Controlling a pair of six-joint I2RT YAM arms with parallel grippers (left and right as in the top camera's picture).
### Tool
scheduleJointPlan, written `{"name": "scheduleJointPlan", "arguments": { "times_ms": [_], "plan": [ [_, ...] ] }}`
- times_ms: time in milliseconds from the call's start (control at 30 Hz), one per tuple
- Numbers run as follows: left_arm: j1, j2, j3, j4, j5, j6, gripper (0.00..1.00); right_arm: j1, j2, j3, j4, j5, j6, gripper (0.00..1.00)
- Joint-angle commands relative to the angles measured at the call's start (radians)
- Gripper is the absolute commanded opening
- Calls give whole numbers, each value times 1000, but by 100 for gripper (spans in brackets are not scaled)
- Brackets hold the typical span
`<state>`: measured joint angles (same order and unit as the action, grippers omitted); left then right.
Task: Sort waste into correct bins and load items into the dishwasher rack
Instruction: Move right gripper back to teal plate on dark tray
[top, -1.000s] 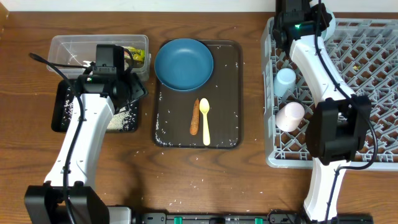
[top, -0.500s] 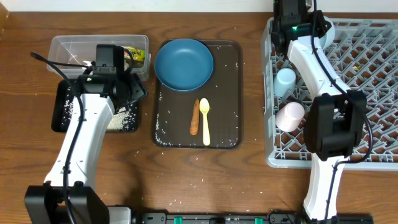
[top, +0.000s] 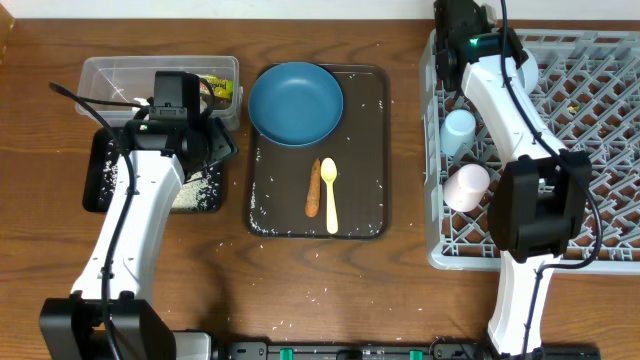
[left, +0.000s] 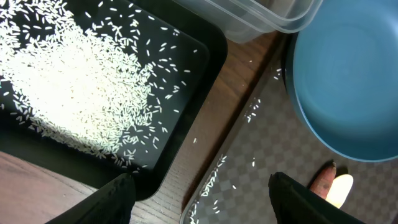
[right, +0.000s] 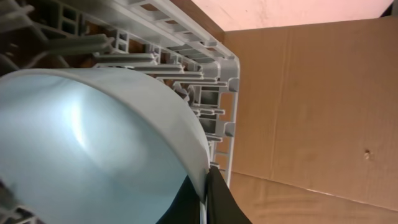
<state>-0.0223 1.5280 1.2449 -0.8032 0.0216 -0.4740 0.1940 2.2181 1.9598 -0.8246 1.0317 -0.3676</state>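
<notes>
My right gripper (right: 205, 182) is shut on the rim of the light-blue bowl (right: 93, 143), white inside, at the far left corner of the grey dishwasher rack (top: 600, 150). A light-blue cup (top: 459, 130) and a pink cup (top: 467, 185) sit in the rack's left side. My left gripper (left: 202, 186) hangs open and empty over the gap between the black bin (left: 199, 56), strewn with rice (left: 68, 93), and the brown tray (left: 273, 155). On that tray lie the blue plate (top: 296, 102), the brown stick (top: 313, 187) and the yellow spoon (top: 329, 193).
The clear tub (top: 110, 80) stands behind the black bin (top: 100, 180) and holds a yellow-green wrapper (top: 222, 90). Loose rice grains dot the brown tray (top: 370, 150) and the table near its front edge. A cardboard wall stands behind the rack (right: 186, 56).
My right arm has come down slightly at the rack's far corner, still gripping the bowl. The left arm has not moved.
</notes>
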Motion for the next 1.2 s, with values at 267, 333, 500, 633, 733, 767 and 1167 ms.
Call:
{"name": "scheduleJointPlan", "arguments": {
  "times_ms": [267, 333, 500, 633, 733, 767, 1167],
  "plan": [
    [4, -13, -5, 0, -15, 8, 72, 156, 51, -27, -24, -397, 69, 41],
    [4, -13, -5, -2, -15, 8, 71, 181, 51, -27, -25, -397, 69, 50],
    [4, -13, -5, -3, -15, 8, 71, 231, 48, -22, -25, -393, 81, 74],
    [4, -13, -5, -3, -15, 8, 71, 241, 25, -3, -26, -399, 171, 87],
    [4, -13, -5, -3, -15, 8, 71, 241, -8, 19, -36, -471, 211, 89],
    [4, -13, -5, -3, -15, 8, 71, 241, -19, 26, -40, -502, 214, 89],
    [4, -13, -5, -32, -15, 9, 71, 251, -66, 14, 11, -1179, 418, 73]
  ]
}}
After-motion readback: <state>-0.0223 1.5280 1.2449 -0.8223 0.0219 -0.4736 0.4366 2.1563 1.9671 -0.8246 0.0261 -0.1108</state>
